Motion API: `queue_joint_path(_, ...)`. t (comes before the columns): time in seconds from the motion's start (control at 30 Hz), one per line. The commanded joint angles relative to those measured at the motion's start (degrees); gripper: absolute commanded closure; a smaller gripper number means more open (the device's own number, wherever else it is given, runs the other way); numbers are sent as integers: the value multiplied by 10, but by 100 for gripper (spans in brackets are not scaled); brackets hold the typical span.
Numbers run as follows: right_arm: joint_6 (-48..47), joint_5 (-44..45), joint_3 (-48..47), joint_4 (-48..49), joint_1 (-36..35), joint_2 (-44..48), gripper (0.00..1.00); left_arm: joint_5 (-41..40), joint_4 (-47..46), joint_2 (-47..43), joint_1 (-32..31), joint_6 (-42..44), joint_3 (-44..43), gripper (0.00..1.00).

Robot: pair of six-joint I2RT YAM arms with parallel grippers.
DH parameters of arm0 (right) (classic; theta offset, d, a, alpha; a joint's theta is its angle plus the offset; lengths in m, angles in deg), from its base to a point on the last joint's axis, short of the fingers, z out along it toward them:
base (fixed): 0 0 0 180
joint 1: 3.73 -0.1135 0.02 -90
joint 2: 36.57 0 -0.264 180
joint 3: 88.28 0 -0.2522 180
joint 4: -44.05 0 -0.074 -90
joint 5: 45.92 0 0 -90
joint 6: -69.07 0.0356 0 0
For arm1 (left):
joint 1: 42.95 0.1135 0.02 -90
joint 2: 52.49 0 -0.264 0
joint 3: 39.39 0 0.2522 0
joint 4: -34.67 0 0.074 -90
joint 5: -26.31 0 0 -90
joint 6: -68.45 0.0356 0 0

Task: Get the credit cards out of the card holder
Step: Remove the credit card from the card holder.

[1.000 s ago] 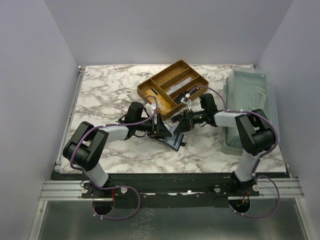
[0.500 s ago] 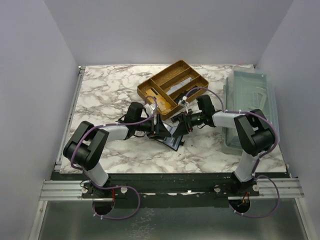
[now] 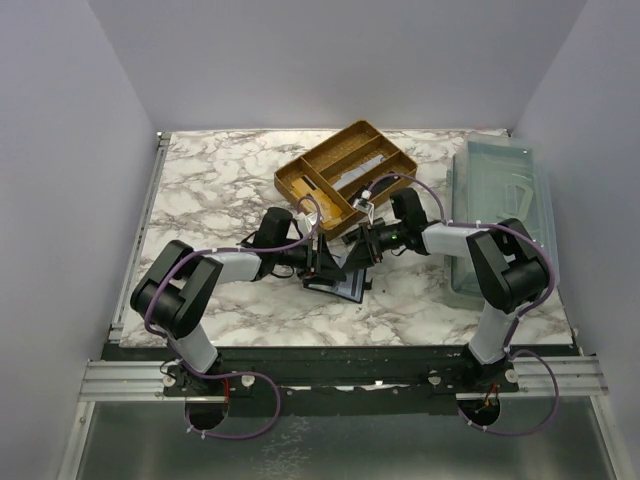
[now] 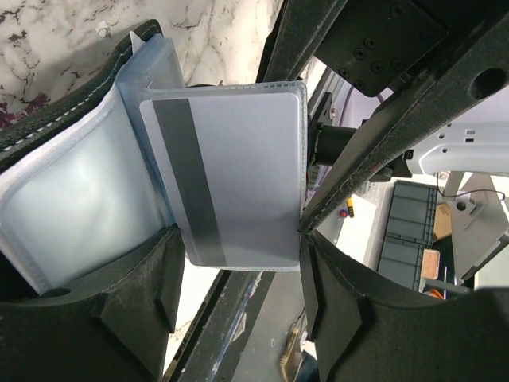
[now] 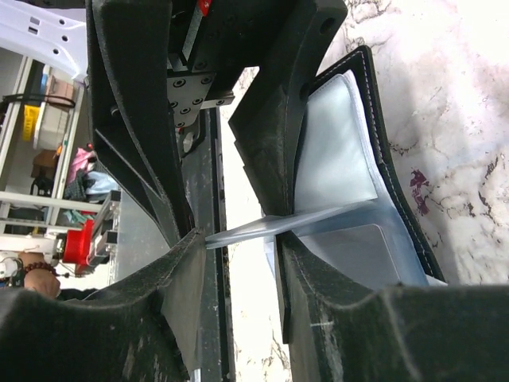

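Left gripper [image 4: 238,247]: jaws spread wide, 1 finger at each side of the sleeve's lower edge; whether they squeeze it is hard to tell.
Right gripper [image 5: 238,243]: jaws parted, the sleeve crossing the gap edge-on, 1 fingertip touching the sleeve's side edge.
Card: 1 pale grey credit card [image 4: 238,159] with a dark stripe sits fully inside a clear plastic sleeve [image 4: 262,239].
Holder: a black stitched leather card holder [image 5: 375,111] lies open on the white marbled tabletop [image 3: 220,180], between the 2 arms.
Nearby: a brown compartmented tray [image 3: 283,183] stands just behind the grippers, and a clear plastic bin [image 3: 500,190] at the right edge.
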Motion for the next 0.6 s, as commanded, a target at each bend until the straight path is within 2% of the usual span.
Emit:
queue_joint_path(0.0, -3, 16, 0, 14, -7, -7, 59, 50, -55, 3, -7, -11, -19, 44)
queue_joint_path(0.13, -38, 26, -17, -30, -7, -13, 58, 47, -56, 0, -7, -10, -19, 47)
queue_joint_path(0.23, -47, 28, -32, -62, -6, -27, 52, 42, -56, -7, -6, -6, -16, 49)
queue_joint_path(0.43, 18, -18, -16, -6, 6, -9, 38, 28, -51, -14, -6, 1, -13, 51)
queue_joint_path(0.57, 53, -11, -13, 9, 16, -11, 37, 18, -45, -22, -6, 9, -11, 52)
